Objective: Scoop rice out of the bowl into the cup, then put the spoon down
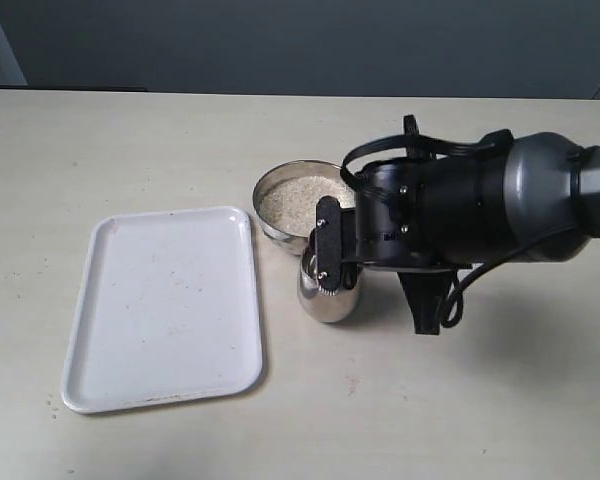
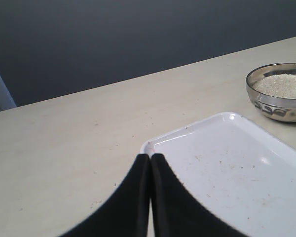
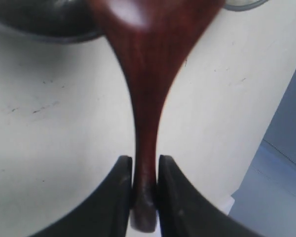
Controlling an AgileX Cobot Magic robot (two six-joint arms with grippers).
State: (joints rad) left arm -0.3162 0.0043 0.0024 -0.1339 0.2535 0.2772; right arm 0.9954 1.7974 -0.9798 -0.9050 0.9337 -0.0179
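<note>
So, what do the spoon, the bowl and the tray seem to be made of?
The spoon looks like wood, glossy reddish-brown with faint grain streaks. The bowl seems polished steel, its wall mirror-bright. The tray is probably white plastic or melamine, smooth-surfaced.

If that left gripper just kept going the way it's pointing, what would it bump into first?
Probably nothing on the table: the shut left gripper points almost level, well above the white tray, though depth is unclear.
</note>
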